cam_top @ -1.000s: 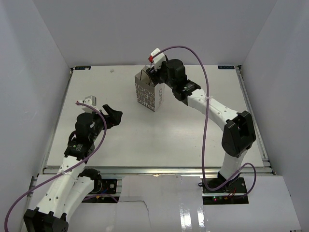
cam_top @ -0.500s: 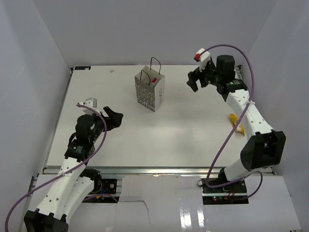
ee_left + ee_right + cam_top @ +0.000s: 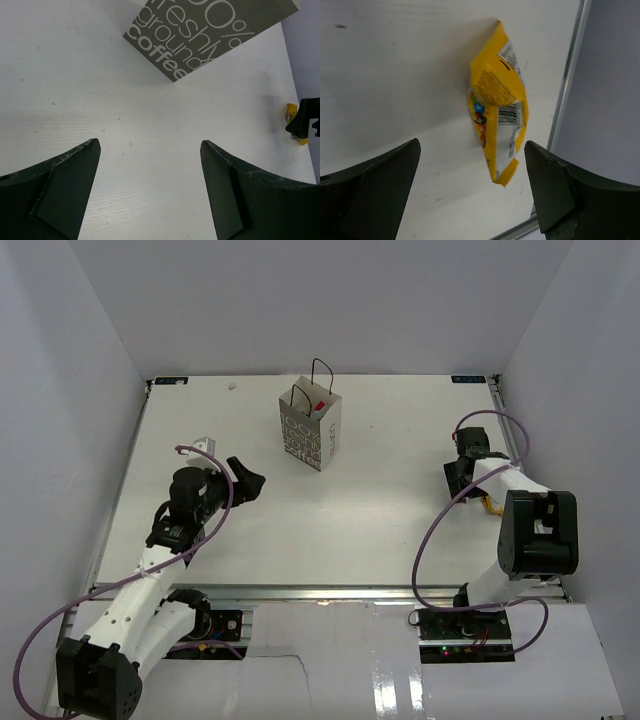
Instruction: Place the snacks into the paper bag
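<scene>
Right wrist view puts the yellow packet (image 3: 497, 117) flat on the white table (image 3: 395, 75), close against the table's edge. It lies lengthwise between the two dark fingers of the right gripper (image 3: 471, 145). Those fingers are spread wide, one on each side of the packet and not touching it. That looks like lining up for a grasp across its narrow width.

From above, the packet (image 3: 489, 505) is well to the right of the paper bag (image 3: 310, 430) and nearer the arm bases, so it needs lifting and carrying over once gripped. The bag stands upright with its mouth open and its handles raised. A red packet (image 3: 319, 406) shows inside its top, so some of the job seems done.

The left gripper (image 3: 245, 480) hovers to the left of the bag and nearer the bases. It faces the bag's printed side with its claw spread and nothing between the fingers. From there it could probably steady the bag, though it is clear of it now.
</scene>
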{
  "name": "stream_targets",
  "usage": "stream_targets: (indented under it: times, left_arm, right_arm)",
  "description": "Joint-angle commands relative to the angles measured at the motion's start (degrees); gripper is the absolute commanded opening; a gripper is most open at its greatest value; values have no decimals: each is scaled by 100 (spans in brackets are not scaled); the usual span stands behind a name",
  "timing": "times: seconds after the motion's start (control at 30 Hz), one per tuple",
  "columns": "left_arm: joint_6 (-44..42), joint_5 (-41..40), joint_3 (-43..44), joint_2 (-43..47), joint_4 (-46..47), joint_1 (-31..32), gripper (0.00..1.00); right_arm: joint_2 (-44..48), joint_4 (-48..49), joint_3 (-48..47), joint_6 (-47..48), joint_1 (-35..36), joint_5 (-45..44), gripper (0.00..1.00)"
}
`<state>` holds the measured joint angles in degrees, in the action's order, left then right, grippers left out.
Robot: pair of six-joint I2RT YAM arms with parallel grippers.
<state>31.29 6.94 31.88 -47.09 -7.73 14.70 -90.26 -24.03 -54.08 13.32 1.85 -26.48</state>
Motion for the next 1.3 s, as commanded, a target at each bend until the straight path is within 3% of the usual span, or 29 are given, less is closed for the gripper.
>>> stream_targets:
  times: [0.0, 0.2, 0.37, 0.57, 0.7, 0.8, 0.97, 1.27]
  left_arm:
    - [-70, 167, -50, -2, 219, -28, 91]
    - [-114, 159, -77, -2, 201, -20, 92]
    - [-62, 106, -129, 112, 166, -28, 92]
    - [35, 44, -217, 341, 96, -28, 92]
    - [62, 53, -200, 385, 78, -28, 92]
    - [79, 88, -173, 367, 70, -28, 92]
    - [62, 141, -129, 297, 122, -28, 92]
    - [35, 290, -112, 174, 368, -28, 92]
  right_arm:
    - [-71, 390, 38, -163, -114, -903, 90]
    - [-728, 496, -233, -128, -579, -596, 90]
    - [-1081, 636, -383, -49, -879, -33, 100]
    - [-1126, 654, -428, 197, -1186, 950, 73]
    - [-1047, 426, -366, 373, -1336, 2003, 40]
    - [-950, 364, -278, 382, -1380, 2461, 28]
    - [-529, 276, -76, 680, -1406, 3393, 18]
    - [0, -785, -795, 2261, -1267, 6469, 16]
